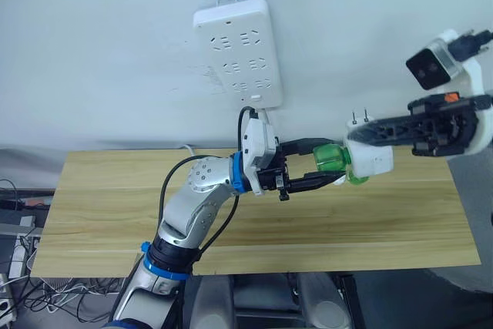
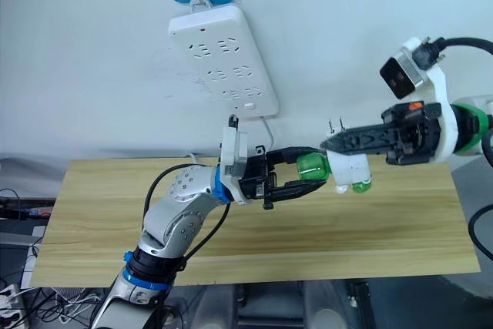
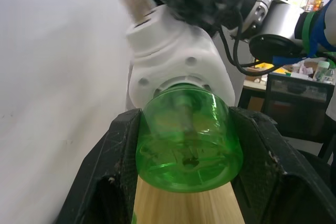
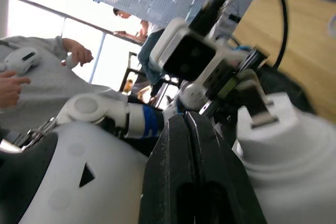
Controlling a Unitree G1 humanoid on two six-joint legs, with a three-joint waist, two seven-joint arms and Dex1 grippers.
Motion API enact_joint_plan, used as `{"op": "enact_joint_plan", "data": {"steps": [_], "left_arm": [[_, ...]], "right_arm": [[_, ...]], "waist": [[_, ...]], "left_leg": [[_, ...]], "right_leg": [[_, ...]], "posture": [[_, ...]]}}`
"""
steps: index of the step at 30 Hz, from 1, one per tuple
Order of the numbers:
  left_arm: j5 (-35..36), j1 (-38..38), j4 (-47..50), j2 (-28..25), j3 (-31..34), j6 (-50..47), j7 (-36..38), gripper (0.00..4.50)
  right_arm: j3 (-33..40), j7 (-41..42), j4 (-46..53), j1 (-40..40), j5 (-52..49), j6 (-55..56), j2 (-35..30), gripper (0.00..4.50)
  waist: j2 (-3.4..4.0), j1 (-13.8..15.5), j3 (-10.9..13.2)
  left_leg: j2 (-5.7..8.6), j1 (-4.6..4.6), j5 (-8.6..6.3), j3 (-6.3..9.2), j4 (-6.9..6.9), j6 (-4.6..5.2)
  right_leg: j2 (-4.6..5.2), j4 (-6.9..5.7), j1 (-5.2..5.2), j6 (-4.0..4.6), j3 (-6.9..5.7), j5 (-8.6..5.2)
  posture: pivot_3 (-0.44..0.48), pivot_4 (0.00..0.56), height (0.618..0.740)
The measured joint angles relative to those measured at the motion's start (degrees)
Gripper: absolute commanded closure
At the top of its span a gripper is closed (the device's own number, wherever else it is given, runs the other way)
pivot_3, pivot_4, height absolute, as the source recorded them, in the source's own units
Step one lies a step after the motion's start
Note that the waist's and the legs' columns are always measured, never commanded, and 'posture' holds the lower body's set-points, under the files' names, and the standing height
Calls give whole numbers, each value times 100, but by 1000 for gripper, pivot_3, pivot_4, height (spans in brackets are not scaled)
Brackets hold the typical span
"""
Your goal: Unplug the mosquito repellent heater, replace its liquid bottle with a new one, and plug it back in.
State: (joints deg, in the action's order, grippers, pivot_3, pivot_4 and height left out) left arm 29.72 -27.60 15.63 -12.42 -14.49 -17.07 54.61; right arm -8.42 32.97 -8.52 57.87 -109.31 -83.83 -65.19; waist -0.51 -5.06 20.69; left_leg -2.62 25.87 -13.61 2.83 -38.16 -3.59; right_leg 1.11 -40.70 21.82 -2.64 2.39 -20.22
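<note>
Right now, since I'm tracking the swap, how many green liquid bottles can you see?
2. One green bottle is clamped in the left gripper, joined to the heater. A second green one peeks out beneath the heater, mostly hidden.

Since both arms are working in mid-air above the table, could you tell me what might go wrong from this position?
1. The left gripper clamps the smooth, round green bottle; it may slip while being turned.
2. The right gripper is shut beside the mosquito repellent heater, so a bump could lever it loose.
3. Both are held above the wooden table; anything released would probably fall onto it.
</note>
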Motion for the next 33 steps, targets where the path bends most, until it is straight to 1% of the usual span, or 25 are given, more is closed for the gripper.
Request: {"op": "enact_joint_plan", "data": {"steps": [6,9,12,15,19,21,23,27,30,33], "left_arm": [[74,21,55,2,-56,-42,16,2285],[130,15,73,5,-56,-69,9,2285],[175,16,89,1,-48,-127,-4,2285],[183,-7,98,19,-27,-150,-28,2285],[184,-32,106,51,19,-167,-130,2285],[171,-37,100,29,41,-168,-158,2285],[148,-45,78,13,49,-144,-159,2285],[-6,-56,-6,-34,24,-86,-149,2285],[-97,-49,-70,-46,14,-56,-137,2285],[-130,-48,-72,-41,9,4,-118,2285]], "right_arm": [[107,-93,-347,12,1426,84,514,4458],[243,19,-422,-56,1967,84,577,4458],[381,305,-336,-379,2458,64,577,4458],[485,619,-14,-933,2879,26,556,4458],[613,1041,474,-1533,3107,-138,381,4458],[799,1218,720,-1698,2985,-368,278,4458],[973,1354,885,-1722,2646,-631,143,4458],[1028,1659,1072,-1766,1598,-819,-439,4458],[966,1642,1043,-1602,977,-810,-639,4458],[663,1284,872,-1244,205,-583,-796,4458]], "waist": [[0,18,0],[0,19,0],[0,26,0],[0,28,0],[0,27,0],[0,27,0],[0,17,0],[-1,15,0],[-1,9,0],[-1,4,0]], "left_leg": [[0,2,4,0,0,-7],[-1,2,3,1,1,-6],[0,2,3,0,3,-5],[0,2,2,-1,4,-4],[1,2,1,-1,2,-1],[1,1,1,-1,1,-1],[1,-1,0,-3,0,0],[1,-1,-1,-2,-2,2],[2,-1,-1,-3,-4,2],[1,-1,-1,-1,-5,3]], "right_leg": [[2,-1,4,0,0,0],[1,-1,4,0,-1,0],[1,0,4,0,-1,0],[1,-1,4,0,1,0],[1,-2,4,0,2,0],[1,-3,3,0,2,0],[0,-5,3,0,4,0],[-2,-4,1,0,4,0],[-2,-6,2,0,5,0],[-2,-6,2,0,4,0]], "posture": [[-171,347,740],[-169,348,740],[-167,350,740],[-166,352,740],[-164,351,740],[-164,351,740],[-170,349,740],[-177,348,740],[-183,345,740],[-186,344,740]]}}
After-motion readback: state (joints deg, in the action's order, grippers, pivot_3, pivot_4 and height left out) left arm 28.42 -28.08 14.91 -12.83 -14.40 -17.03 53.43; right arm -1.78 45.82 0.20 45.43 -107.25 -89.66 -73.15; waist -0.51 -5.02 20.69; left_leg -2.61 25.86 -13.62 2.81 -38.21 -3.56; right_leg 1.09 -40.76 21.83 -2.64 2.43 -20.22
